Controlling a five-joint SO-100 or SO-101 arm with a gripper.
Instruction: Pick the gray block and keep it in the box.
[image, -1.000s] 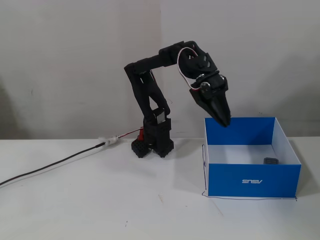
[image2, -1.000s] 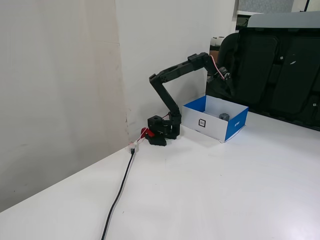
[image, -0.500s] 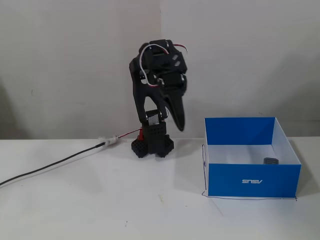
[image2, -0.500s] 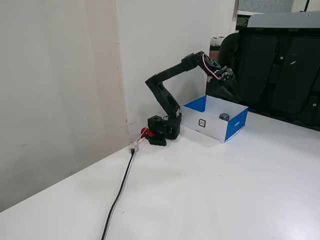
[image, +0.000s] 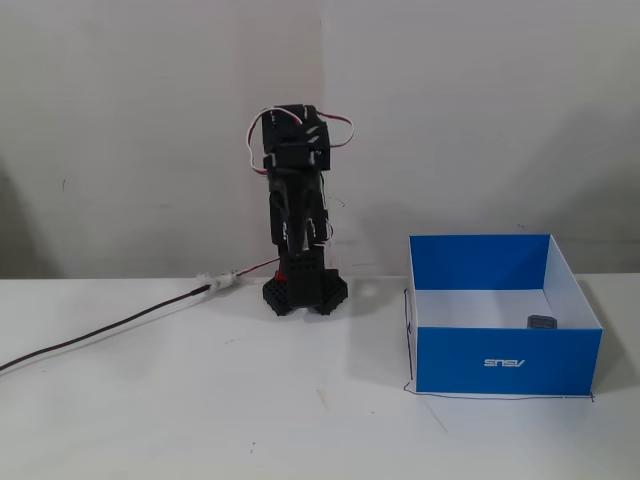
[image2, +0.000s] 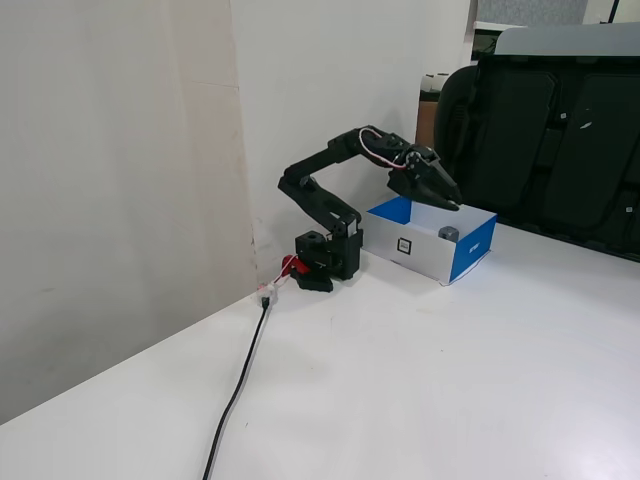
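On the white table (image: 200, 400), beside pale walls (image: 150, 120), black chairs (image2: 560, 140), seemingly.

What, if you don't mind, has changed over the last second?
The arm swung its gripper away from above the box and folded back over its base. Nothing was taken or released. The block stayed inside the box, and the cable did not move.
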